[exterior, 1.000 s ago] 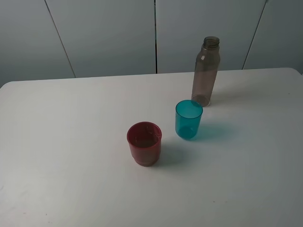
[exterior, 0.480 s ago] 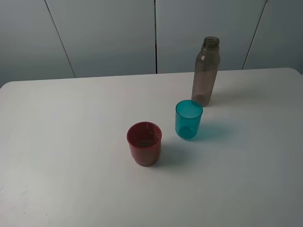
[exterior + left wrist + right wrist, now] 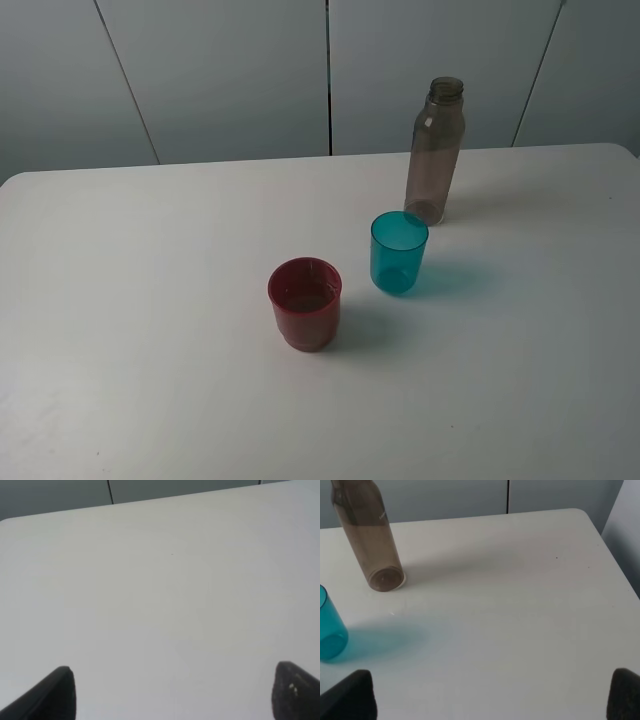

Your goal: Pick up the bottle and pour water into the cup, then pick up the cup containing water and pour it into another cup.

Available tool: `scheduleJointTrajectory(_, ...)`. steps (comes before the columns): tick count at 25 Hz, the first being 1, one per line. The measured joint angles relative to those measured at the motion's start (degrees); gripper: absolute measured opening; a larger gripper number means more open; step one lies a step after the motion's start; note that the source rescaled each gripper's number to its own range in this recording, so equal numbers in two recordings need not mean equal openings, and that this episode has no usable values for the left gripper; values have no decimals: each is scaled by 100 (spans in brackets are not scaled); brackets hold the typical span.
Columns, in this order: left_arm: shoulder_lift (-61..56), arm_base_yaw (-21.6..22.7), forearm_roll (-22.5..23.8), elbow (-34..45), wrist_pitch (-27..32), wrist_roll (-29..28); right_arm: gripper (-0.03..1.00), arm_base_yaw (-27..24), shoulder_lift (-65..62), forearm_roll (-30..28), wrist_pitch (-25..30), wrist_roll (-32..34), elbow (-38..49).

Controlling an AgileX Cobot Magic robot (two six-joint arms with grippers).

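The smoky grey-brown bottle [image 3: 434, 152] stands upright at the back right of the white table [image 3: 150, 300]; the right wrist view also has the bottle [image 3: 367, 540]. In front of it stands the teal cup [image 3: 398, 252], seen at the frame edge as the teal cup [image 3: 329, 627] in the right wrist view. The red cup [image 3: 305, 303] sits nearer and to the left. Neither arm shows in the exterior high view. My left gripper [image 3: 172, 695] is open over bare table. My right gripper [image 3: 490, 697] is open, well short of the bottle, with nothing between its fingertips [image 3: 350, 695].
Grey wall panels [image 3: 230, 75] rise behind the table's far edge. The table's right edge [image 3: 615, 560] runs close beside my right gripper's side. The left wrist view takes in only white tabletop [image 3: 160, 580] and its far edge.
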Motion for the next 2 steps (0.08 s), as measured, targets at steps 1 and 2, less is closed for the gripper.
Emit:
scheduleJointTrajectory(1, 0, 0, 0, 0, 0, 0, 100, 0, 0, 0, 0, 0, 0)
scheduleJointTrajectory(2, 0, 0, 0, 0, 0, 0, 100, 0, 0, 0, 0, 0, 0)
